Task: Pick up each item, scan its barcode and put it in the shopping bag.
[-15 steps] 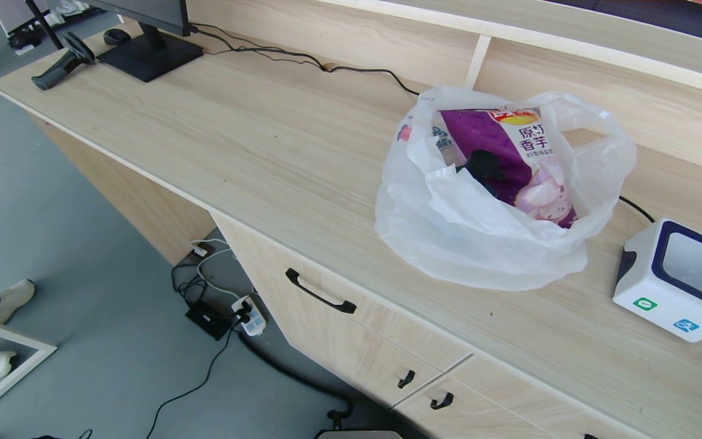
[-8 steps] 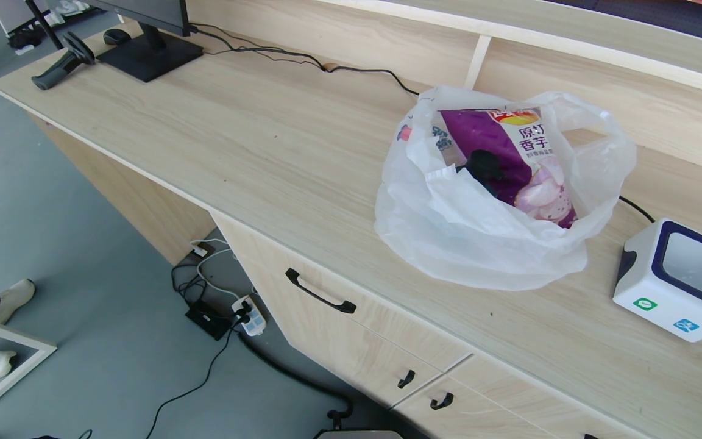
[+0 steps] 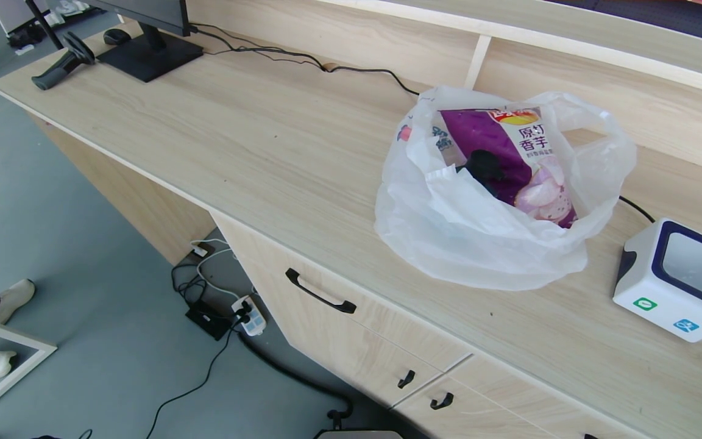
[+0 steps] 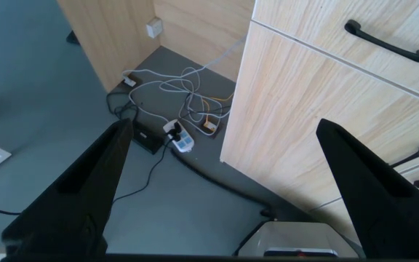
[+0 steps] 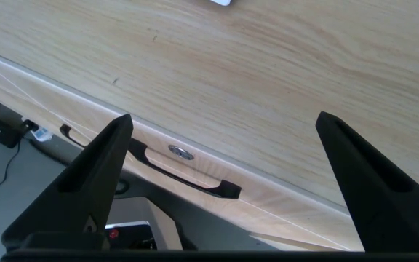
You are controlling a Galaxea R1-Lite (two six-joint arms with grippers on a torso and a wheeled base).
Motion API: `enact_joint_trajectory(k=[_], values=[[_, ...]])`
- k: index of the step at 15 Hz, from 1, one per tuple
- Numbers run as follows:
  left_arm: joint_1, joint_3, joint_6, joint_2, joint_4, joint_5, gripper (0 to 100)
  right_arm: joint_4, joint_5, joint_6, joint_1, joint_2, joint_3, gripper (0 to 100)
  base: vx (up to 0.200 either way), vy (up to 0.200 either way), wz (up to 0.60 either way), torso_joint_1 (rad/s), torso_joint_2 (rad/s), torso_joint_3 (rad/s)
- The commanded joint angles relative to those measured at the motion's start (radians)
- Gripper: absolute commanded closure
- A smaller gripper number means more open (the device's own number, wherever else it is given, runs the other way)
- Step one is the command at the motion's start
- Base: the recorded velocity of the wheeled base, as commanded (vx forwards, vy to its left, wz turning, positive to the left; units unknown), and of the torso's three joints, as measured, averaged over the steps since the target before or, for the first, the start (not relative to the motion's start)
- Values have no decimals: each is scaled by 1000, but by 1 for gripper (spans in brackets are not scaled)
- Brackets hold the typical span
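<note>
A translucent white shopping bag [image 3: 485, 238] stands on the wooden counter [image 3: 253, 140], right of the middle. Inside it lie a purple chip bag [image 3: 509, 152] and a small black item [image 3: 484, 164]. To the bag's right sits the white barcode scanner [image 3: 674, 280] with a dark-framed window. My left gripper [image 4: 224, 145] hangs open below counter height, in front of the drawers, with the floor and cables under it. My right gripper [image 5: 224, 138] is open above the counter's front edge and a drawer handle [image 5: 184, 171], with nothing between its fingers.
A monitor stand [image 3: 150, 52], a handheld scanner [image 3: 61, 61] and a mouse [image 3: 116, 36] sit at the counter's far left. A black cable [image 3: 326, 64] runs along the back. Drawers with black handles [image 3: 319, 292] line the front. Cables and a power strip [image 3: 247, 314] lie on the floor.
</note>
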Motion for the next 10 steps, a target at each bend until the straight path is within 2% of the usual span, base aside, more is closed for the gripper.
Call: enact_joint_trajectory(k=[1, 10], values=[[0, 0, 0, 2, -1, 1, 0, 0, 0, 0, 0, 1, 1, 0, 0, 0, 0, 0, 0, 0], [0, 0, 0, 2, -1, 1, 0, 0, 0, 0, 0, 1, 1, 0, 0, 0, 0, 0, 0, 0]])
